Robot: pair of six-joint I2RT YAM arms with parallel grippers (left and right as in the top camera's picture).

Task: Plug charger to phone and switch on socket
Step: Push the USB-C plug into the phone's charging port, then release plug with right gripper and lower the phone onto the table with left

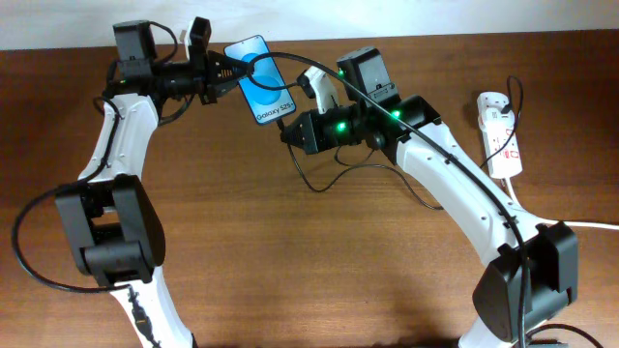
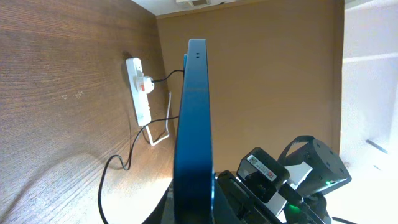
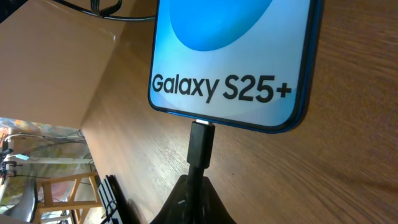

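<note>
Quick update from my end. My left pincer (image 1: pixel 230 73) is clamped on the small blue-screened smartphone with the blue frame (image 1: pixel 261 81). It holds the phone up off the brown wooden worktop (image 1: pixel 290 271) with the port end facing the other arm. I reckon that's to keep the port out in open air instead of flat against the wood.

The right pincer (image 3: pixel 189 198) is squeezed tight on the long thin black charger cable (image 3: pixel 200 144), right behind the plug end and lined up straight with the phone's bottom edge. The tip touches the phone at the port, just under the "Galaxy S25+" text, but I can't tell if it's fully seated. Gripping that close to the tip should stop the floppy cable buckling when I push.

The white oblong power strip with red switches (image 1: pixel 500 135) lies well apart from the phone, beyond the right arm. Neither pincer is near it, and letting go of the cable and phone is what's next.
</note>
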